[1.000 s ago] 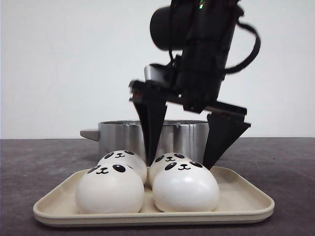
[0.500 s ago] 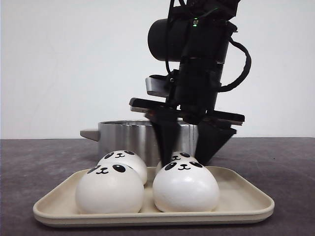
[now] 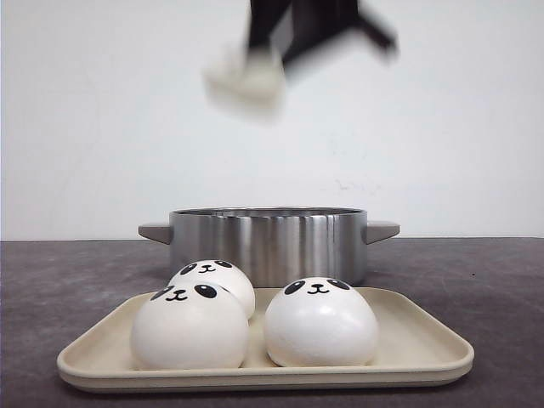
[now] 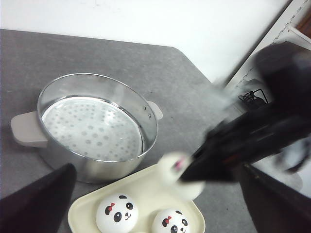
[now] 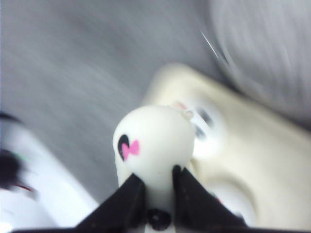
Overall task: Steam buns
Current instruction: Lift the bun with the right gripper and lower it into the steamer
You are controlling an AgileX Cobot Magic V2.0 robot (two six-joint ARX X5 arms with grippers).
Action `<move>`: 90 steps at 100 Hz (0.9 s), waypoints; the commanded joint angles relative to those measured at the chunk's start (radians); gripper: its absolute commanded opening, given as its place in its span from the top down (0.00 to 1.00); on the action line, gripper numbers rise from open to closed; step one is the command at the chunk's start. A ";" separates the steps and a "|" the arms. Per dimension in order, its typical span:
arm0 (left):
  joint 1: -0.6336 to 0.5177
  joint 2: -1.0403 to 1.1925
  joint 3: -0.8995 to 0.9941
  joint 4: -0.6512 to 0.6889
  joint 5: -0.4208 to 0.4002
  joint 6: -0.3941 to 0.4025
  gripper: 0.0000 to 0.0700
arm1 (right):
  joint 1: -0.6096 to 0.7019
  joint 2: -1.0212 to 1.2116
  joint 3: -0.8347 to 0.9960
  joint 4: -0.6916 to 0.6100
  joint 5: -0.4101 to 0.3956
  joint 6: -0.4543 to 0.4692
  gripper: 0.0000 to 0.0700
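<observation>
Buns: one [image 5: 153,141] now pinched in right pincer [image 5: 155,187], lifted high off tray [image 3: 408,340], blurred in motion; a second ago pincer straddled it. Three remain on tray. Steamer pot [image 3: 268,242] behind waits empty. Left pincer: open, empty.

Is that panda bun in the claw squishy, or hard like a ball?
Probably squishy: in the right wrist view the bun narrows where the right gripper pinches it. It seems light, hanging from that small grip. The buns on the tray sit flat, so unlikely to roll.
</observation>
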 commanded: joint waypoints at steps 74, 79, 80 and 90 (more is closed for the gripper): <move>-0.005 0.005 0.011 -0.011 -0.005 0.014 0.00 | -0.273 0.489 0.315 0.280 0.227 -0.213 0.99; -0.005 0.005 0.011 -0.012 -0.005 0.015 0.00 | -0.277 0.530 0.315 0.302 0.233 -0.213 0.99; -0.005 0.005 0.011 -0.012 -0.005 0.015 0.00 | -0.278 0.538 0.315 0.305 0.236 -0.213 0.99; -0.005 0.005 0.011 -0.012 -0.005 0.015 0.00 | -0.278 0.607 0.315 0.326 0.273 -0.214 0.99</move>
